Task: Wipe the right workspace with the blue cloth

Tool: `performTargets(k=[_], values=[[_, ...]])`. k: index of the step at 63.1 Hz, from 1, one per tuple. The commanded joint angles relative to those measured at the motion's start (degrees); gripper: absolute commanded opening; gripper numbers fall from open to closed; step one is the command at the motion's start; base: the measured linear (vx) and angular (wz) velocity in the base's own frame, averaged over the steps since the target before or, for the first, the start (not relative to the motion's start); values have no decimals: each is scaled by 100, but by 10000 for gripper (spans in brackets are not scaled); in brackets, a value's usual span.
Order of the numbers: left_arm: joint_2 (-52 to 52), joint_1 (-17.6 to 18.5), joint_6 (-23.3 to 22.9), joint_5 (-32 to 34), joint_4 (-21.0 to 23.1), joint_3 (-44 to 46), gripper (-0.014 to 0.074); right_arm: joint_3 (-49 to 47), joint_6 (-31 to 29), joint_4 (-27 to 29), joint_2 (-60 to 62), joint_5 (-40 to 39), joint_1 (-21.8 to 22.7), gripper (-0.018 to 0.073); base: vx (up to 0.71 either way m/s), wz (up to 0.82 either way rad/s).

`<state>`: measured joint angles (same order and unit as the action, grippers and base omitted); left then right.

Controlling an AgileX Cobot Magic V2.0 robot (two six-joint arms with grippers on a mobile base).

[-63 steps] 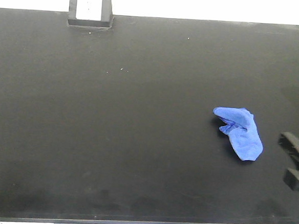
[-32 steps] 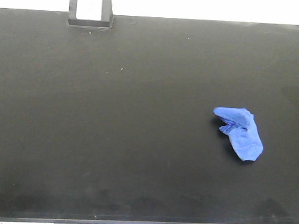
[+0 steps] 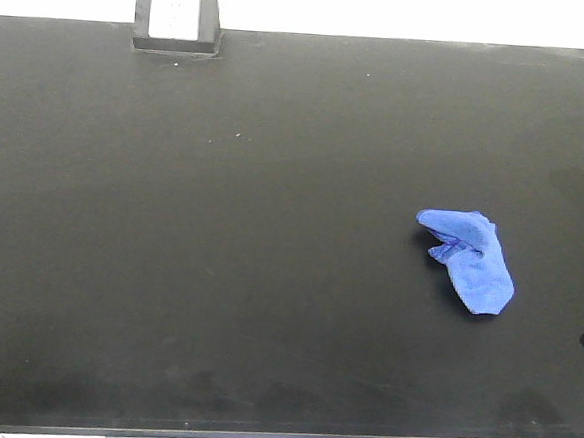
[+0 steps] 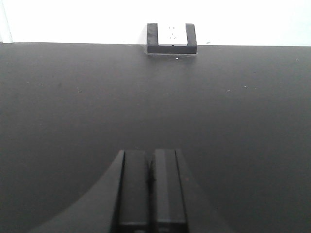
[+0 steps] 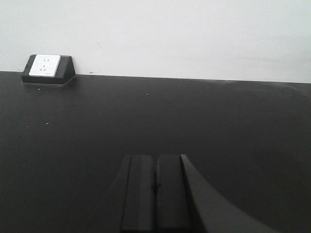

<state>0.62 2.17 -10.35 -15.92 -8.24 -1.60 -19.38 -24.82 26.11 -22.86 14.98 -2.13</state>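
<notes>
**Cloth lies loose on the table**

The blue cloth lies crumpled on the black table, far right of the socket box and nearer the front edge. The left gripper and right gripper each hold their jaws pressed together, grasping nothing, both facing the socket box.

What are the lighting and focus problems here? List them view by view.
Front view: the wall above the black table is blown out white; the blue cloth is sharp and well lit. Left wrist view: soft focus on the near fingers, the socket box sharp. Right wrist view: even grey light, faint sheen at the table's far right.
</notes>
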Motion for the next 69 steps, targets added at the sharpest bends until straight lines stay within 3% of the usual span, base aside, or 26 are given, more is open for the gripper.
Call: performTargets(k=[1, 9, 16, 23, 32, 44, 69], values=[[91, 25, -49, 453, -7, -174, -6, -176, -57, 35, -19, -408, 17, -8, 0, 0], [91, 25, -49, 453, -7, -174, -6, -176, 217, -761, -19, -409, 17, -8, 0, 0], [91, 25, -49, 453, -7, -174, -6, -100, 1342, -2005, 86, -435, 17, -8, 0, 0], [91, 25, -49, 453, -7, -174, -6, 409, 2331, -2815, 489, -927, 17, -8, 0, 0], [91, 25, -49, 453, -7, -174, -6, 1357, 2417, -2810, 1301, -1498, 35, -8, 0, 0], [91, 25, -49, 453, -7, -174, -6, 2237, 2333, -2650, 2301, -1607, 35, -8, 0, 0], [91, 25, -49, 453, -7, -174, -6, 2222, 2236, -2611, 2380, -1253, 46, -8, 0, 0]])
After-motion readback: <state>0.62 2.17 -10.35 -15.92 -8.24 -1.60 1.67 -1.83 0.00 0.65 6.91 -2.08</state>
